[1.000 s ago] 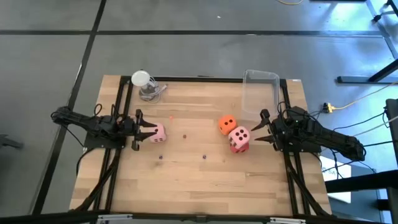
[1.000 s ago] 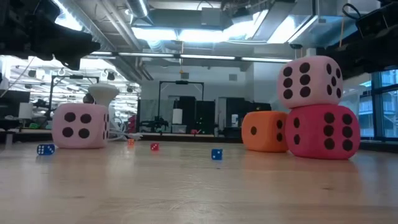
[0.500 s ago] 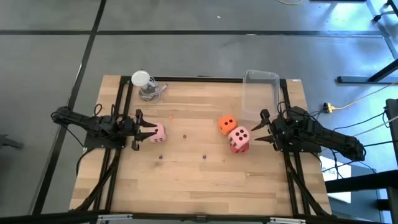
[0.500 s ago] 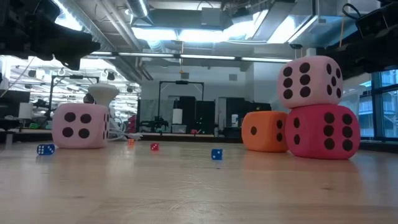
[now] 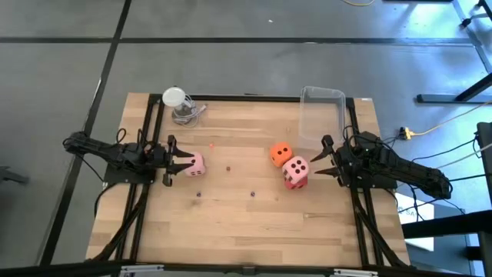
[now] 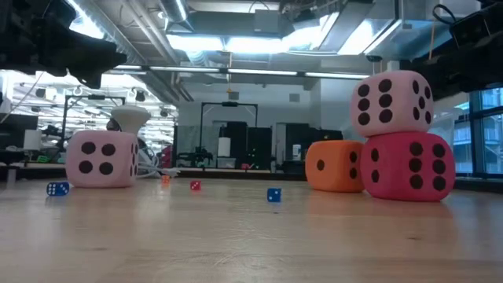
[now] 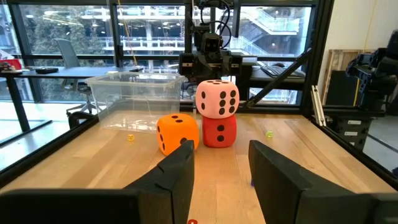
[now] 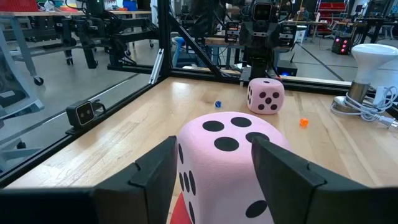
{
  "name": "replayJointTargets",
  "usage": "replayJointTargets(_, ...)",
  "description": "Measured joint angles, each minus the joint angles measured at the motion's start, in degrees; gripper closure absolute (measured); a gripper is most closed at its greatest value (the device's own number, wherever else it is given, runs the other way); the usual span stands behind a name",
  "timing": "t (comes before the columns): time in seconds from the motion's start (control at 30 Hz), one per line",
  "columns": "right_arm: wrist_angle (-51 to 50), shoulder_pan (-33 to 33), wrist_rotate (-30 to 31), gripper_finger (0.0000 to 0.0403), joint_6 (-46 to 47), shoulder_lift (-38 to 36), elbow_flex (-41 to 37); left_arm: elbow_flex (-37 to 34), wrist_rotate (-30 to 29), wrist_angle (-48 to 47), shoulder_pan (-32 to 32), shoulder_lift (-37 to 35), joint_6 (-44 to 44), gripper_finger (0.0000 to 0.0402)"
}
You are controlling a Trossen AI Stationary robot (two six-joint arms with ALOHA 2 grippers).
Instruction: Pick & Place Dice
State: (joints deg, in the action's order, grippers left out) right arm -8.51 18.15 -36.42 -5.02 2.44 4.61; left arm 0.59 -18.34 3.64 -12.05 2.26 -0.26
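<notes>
A pale pink die (image 5: 295, 165) sits tilted on top of a red die (image 6: 407, 166), which rests on the table. An orange die (image 5: 280, 154) stands beside them, on their far-left side. Another pale pink die (image 5: 195, 164) rests on the table at the left. My right gripper (image 5: 324, 158) is open, just right of the stack. In the right wrist view its fingers (image 8: 155, 168) stand either side of the top die (image 8: 231, 163). My left gripper (image 5: 177, 160) is open and sits by the left pink die, which its own view does not show.
A clear plastic bin (image 5: 322, 112) stands at the far right edge. A white lamp-like thing with a cable (image 5: 179, 103) is at the far left. Small dice, blue (image 6: 273, 194) and red (image 6: 195, 185), lie scattered mid-table. Black frame rails (image 5: 143, 208) run along both table sides.
</notes>
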Motion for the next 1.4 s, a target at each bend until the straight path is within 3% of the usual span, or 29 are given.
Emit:
replayJointTargets(0.7,0.0,0.0,0.01,0.0195,-0.45,0.01,0.0,0.01,0.01,0.0,-0.02,-0.02,-0.02,0.0256)
replayJointTargets(0.87,0.0,0.0,0.14,0.0195,-10.53,0.0,0.01,0.01,-0.01,0.0,0.0,-0.01,-0.02,0.0256)
replayJointTargets(0.97,0.16,0.0,6.37,0.0195,-12.99,0.02,0.01,-0.01,-0.01,0.0,-0.02,-0.02,0.0,0.0256)
replayJointTargets(1.23,5.75,0.0,22.3,0.0195,3.62,0.02,0.01,0.01,-0.01,0.0,-0.02,0.0,0.01,0.0256)
replayJointTargets(1.4,8.12,0.0,26.06,0.0195,16.87,0.02,0.0,0.01,-0.12,2.43,0.07,0.0,-0.44,0.0256)
